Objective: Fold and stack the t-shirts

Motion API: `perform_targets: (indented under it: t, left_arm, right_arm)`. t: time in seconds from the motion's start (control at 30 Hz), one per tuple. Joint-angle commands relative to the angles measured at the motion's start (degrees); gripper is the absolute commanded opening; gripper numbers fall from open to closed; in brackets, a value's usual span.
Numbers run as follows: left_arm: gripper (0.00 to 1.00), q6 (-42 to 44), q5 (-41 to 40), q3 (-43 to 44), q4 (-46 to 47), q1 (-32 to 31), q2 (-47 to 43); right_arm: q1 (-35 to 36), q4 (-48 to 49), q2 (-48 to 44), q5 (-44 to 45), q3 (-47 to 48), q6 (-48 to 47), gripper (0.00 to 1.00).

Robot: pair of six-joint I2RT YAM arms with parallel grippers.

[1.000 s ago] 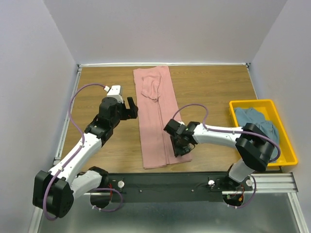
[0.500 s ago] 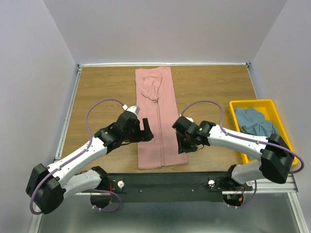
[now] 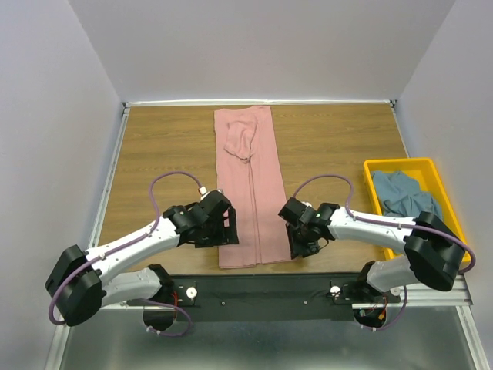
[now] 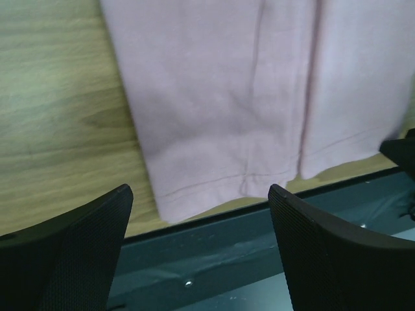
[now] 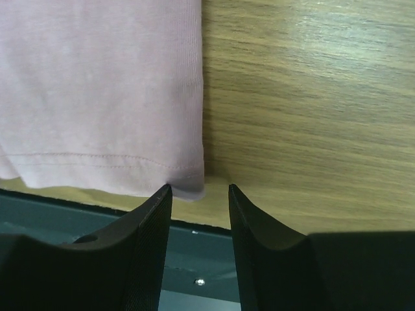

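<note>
The dusty-pink t-shirt (image 3: 250, 193) lies folded into a long narrow strip down the middle of the table, its hem at the near edge. My left gripper (image 3: 229, 223) hovers open at the strip's near left corner. In the left wrist view the hem (image 4: 220, 129) lies beyond my wide-apart left gripper (image 4: 201, 191). My right gripper (image 3: 297, 247) sits low at the near right corner. Its tips (image 5: 198, 189) stand open a little, with the hem's corner (image 5: 188, 181) just ahead of them, ungripped. The blue-grey t-shirt (image 3: 404, 196) lies crumpled in the bin.
The yellow bin (image 3: 389, 163) stands at the right edge of the wooden table (image 3: 154, 146). A dark metal rail (image 3: 262, 289) runs along the near edge just below the hem. Grey walls close in the back and both sides.
Both arms have drawn back toward the near edge. The left gripper went from beside the strip's middle to its near left corner, the right one to the near right corner, opening slightly.
</note>
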Motion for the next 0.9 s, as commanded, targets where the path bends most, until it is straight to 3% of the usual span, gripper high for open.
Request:
perform_targets:
  t: [0.0, 0.23, 0.3, 0.4, 0.43, 0.53, 0.6, 0.7, 0.87]
  left_arm:
    - [0.91, -1.8, -3.1, 1.2, -5.0, -0.3, 0.6]
    - [0.79, -2.2, -3.3, 0.7, -6.1, -1.0, 2.1]
    - [0.79, -2.4, -2.4, 0.0, -5.5, -1.4, 2.4]
    - [0.74, -3.0, -1.6, -0.8, -4.3, -2.4, 3.3]
    - [0.72, -3.2, -1.5, -1.1, -4.2, -2.5, 3.4]
    - [0.66, -3.3, -0.8, -1.4, -3.9, -3.4, 4.6]
    - [0.65, -3.5, -0.5, -1.5, -4.2, -3.9, 5.3]
    - [0.54, -4.4, -1.4, -1.5, -5.0, -4.6, 6.6]
    - [0.48, -4.8, -2.6, -0.7, -5.5, -4.7, 8.0]
  right_arm:
    - [-0.3, 3.5, 1.8, -0.9, -1.5, 0.5, 0.48]
    - [-0.3, 4.4, 3.3, 0.9, -2.7, -0.4, 0.45]
    - [-0.2, 4.5, 3.8, 0.7, -2.9, -1.1, 0.41]
    - [-0.3, 4.8, 4.0, -0.4, -3.2, -1.7, 0.24]
    - [-0.3, 4.8, 4.0, -0.5, -3.2, -2.1, 0.14]
    - [-0.3, 4.8, 3.6, -0.4, -3.2, -2.4, 0.03]
    - [-0.3, 4.8, 3.4, -0.6, -3.1, -2.6, 0.03]
    - [-0.3, 4.8, 3.3, -0.6, -3.0, -2.9, 0.03]
    - [-0.3, 4.9, 3.6, -0.4, -2.9, -3.6, 0.03]
